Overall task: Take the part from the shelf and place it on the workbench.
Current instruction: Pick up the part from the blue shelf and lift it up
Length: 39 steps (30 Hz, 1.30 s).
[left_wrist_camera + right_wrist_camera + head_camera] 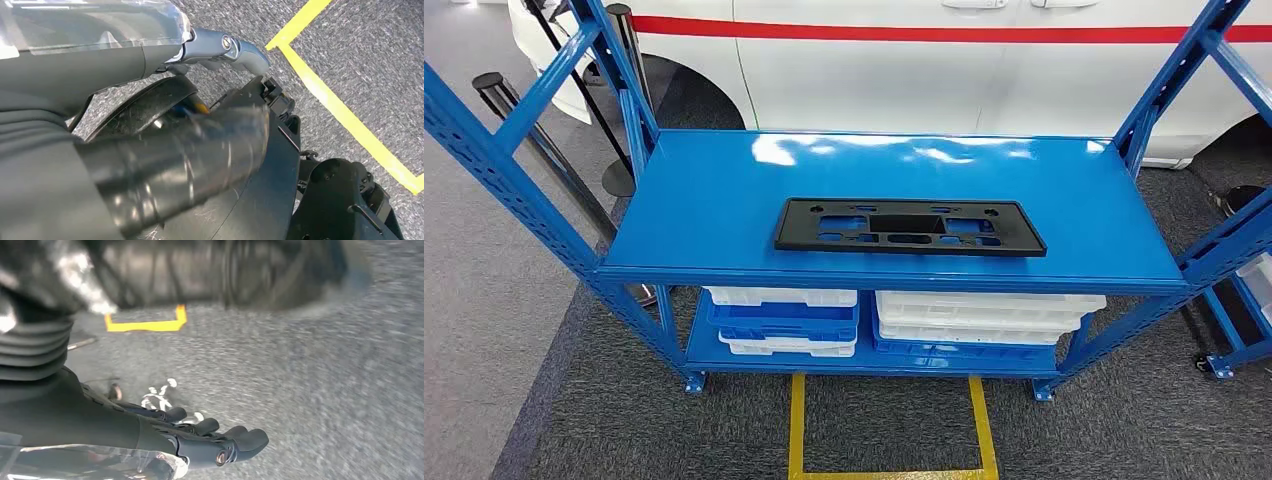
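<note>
part: we see the flat black plastic part [910,227] with its cut-outs lying flat on the top board of the blue shelf [724,190], roughly mid-board and a bit toward the front edge, nothing touching it.
trays: on the lower board, two stacks. The left stack [782,320] goes white, blue, white; the right stack [979,318] is white trays on top of a blue one. They're nested, so we can't tell what's inside any of them.
left hand: we can make out the left hand [225,47] as a grey finger over the grey carpet, touching nothing there; the other fingers are hidden, so we honestly can't tell how wide it is.
right hand: the right hand [210,437] hangs over the carpet with its dark fingers stretched out close together, holding nothing.
floor: yellow tape lines [889,425] on the carpet in front of the shelf.
background: a white car with a red stripe [944,60] behind the shelf, cut off at the top.
hard to see: the right wrist view is smeared with blur.
</note>
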Available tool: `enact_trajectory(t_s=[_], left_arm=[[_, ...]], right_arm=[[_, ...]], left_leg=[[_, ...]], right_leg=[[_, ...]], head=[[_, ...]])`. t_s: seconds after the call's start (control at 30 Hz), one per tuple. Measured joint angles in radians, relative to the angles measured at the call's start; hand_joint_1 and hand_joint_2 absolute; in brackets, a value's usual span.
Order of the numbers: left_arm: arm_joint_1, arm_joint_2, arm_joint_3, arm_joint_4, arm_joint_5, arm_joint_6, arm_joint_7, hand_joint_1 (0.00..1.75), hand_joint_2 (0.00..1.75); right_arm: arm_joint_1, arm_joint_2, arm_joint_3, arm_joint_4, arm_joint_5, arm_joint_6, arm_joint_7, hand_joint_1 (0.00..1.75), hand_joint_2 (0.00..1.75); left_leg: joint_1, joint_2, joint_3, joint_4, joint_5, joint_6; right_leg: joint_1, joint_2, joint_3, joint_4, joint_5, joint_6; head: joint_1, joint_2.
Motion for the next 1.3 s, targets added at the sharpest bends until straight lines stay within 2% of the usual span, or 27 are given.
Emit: enact_trajectory(t_s=[0.07, 0.27, 0.5, 0.8, 1.3], left_arm=[[0.0, 0.0, -0.001, 0.0, 0.0, 0.0, 0.0, 0.0, 0.0], [0.0, 0.0, -0.002, 0.001, 0.0, 0.0, -0.002, 0.0, 0.0], [-0.001, -0.003, -0.002, 0.004, 0.0, 0.0, -0.006, 0.0, 0.0], [-0.002, -0.003, -0.002, 0.008, 0.0, 0.0, -0.01, 0.0, 0.0], [-0.002, -0.005, -0.002, 0.009, 0.0, -0.002, -0.018, 0.0, 0.0]], right_arm=[[-0.005, 0.001, -0.025, -0.004, 0.01, -0.003, -0.025, 0.0, 0.0], [-0.039, 0.016, -0.164, -0.042, 0.056, -0.014, -0.182, 0.0, 0.0], [-0.052, 0.06, -0.165, -0.199, 0.032, -0.028, -0.371, 0.0, 0.0], [-0.043, 0.108, -0.028, -0.456, 0.016, -0.044, -0.53, 0.0, 0.0], [-0.027, 0.14, 0.339, -0.806, 0.066, -0.06, -0.697, 0.0, 0.0]], left_leg=[[0.0, 0.0, 0.0, 0.0, 0.0, 0.0], [0.0, 0.0, 0.001, 0.0, 0.0, 0.0], [0.0, 0.0, 0.001, 0.0, 0.0, 0.0], [0.0, 0.0, 0.001, 0.0, 0.0, 0.0], [0.0, -0.001, 0.005, 0.0, 0.001, 0.0]], right_leg=[[0.0, 0.0, 0.0, 0.0, 0.0, 0.0], [0.0, 0.0, 0.0, 0.0, 0.0, 0.0], [0.0, 0.0, 0.0, 0.0, 0.0, 0.0], [0.0, 0.0, 0.0, 0.0, 0.0, 0.0], [0.0, 0.0, 0.001, 0.002, 0.0, 0.0]], head=[[0.0, 0.0], [0.0, 0.0], [0.0, 0.0], [0.0, 0.0], [0.0, 0.0]])
